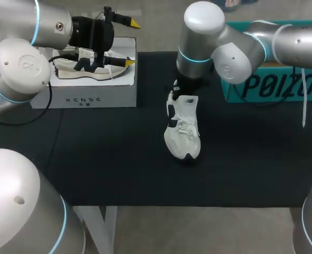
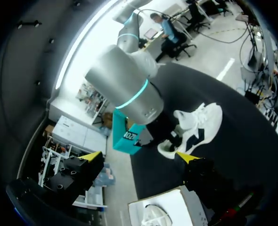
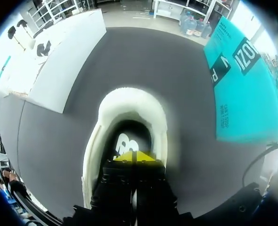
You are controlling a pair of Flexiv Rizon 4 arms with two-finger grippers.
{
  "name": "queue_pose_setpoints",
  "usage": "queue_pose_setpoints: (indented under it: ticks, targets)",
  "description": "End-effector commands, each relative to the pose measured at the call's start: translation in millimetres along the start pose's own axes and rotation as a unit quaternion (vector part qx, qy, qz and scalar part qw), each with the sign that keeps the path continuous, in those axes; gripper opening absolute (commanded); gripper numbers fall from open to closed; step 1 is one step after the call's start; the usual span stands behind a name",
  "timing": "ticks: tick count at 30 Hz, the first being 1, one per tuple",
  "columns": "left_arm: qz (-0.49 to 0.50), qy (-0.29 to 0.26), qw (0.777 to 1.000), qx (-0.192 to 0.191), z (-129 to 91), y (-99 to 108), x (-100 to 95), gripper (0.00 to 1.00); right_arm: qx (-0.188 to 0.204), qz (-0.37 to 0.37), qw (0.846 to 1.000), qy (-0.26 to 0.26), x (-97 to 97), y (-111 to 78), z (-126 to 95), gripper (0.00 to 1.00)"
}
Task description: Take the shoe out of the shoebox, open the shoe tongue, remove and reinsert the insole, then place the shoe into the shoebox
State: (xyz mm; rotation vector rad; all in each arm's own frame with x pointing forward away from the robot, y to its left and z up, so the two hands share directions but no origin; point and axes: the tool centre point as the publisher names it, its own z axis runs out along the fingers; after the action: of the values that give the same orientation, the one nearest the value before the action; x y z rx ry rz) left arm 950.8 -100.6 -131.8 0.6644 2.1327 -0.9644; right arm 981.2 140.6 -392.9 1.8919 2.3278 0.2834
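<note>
Closest to the lens, the right jaws are clenched tip to tip, sunk into the heel opening of the white sneaker (image 3: 129,101), with the printed insole (image 3: 126,142) lying just ahead of them. Whether they have caught the insole's edge, I cannot tell. The sneaker stands upright on the black worktop (image 1: 103,159), out of any box, with its toe towards the robot and its heel under the right arm (image 1: 219,42).

This looks to me like the insole step. To do it well, the tips should pinch only the insole's heel edge, not the collar padding, and then peel it up and back along the shoe's length, slowly. Nothing pins the sneaker down, so a quick pull would probably lift the whole shoe. The left jaws could press on the toe, but they hang released and spread wide, holding nothing, well apart from the sneaker and above the white shoebox (image 1: 92,98).

That shoebox sits open at the worktop's far left, and a second sneaker (image 1: 87,71) lies in it on its side. A teal box (image 1: 283,87) stands at the far right. I cannot see what is in it.
</note>
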Motion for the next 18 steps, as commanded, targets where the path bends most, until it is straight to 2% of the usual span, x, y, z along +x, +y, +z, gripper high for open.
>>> queue_pose_setpoints:
  ticks: [1, 4, 6, 12, 18]
  targets:
    - [0.0, 0.001, 1.0, -0.001, 1, 0, -0.6, 1.0, 0.012, -0.001, 1.0, 0.008, 3.8, -2.7, 11, 0.0]
    - [0.0, 0.001, 1.0, -0.001, 1, 0, -0.6, 1.0, 0.023, -0.001, 1.0, 0.008, 2.5, -3.3, 22, 0.0]
    - [0.0, 0.001, 1.0, -0.001, 1, 0, -0.6, 1.0, 0.025, 0.0, 1.0, 0.008, 4.4, -3.3, 17, 0.0]
    - [0.0, 0.001, 1.0, -0.001, 1, 0, -0.6, 1.0, 0.024, -0.012, 1.0, 0.004, 4.8, 1.6, -6, 0.0]
    - [0.0, 0.001, 1.0, -0.001, 1, 0, -0.6, 1.0, 0.045, -0.003, 0.999, 0.006, 4.3, -7.2, -33, 0.0]
